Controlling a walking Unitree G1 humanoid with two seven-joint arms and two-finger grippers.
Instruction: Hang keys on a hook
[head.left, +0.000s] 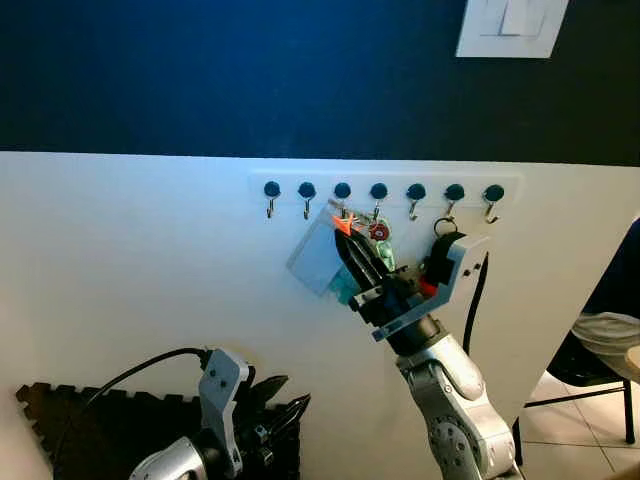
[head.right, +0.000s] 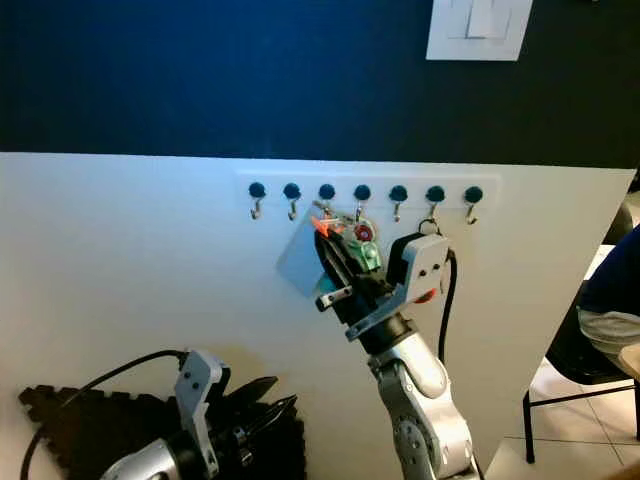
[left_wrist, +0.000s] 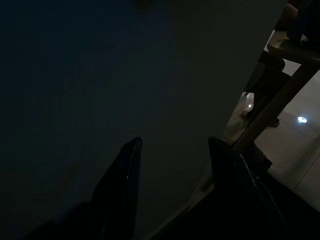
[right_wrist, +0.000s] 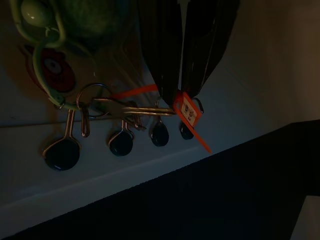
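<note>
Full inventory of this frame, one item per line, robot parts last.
Hook rail: 1, white, seven dark-knobbed hooks, on white wall.
Keys: 1 bunch, silver ring, with orange tag, red fob, green charm and clear card; at the middle hooks.
Light switch: 1, white, on navy upper wall.
Foam mat: 1, black, table top, lower left.
Chair: 1, black, far right, person seated.
Right gripper: black, shut on orange tag by the hooks.
Left gripper: black, open, low and idle.
</note>
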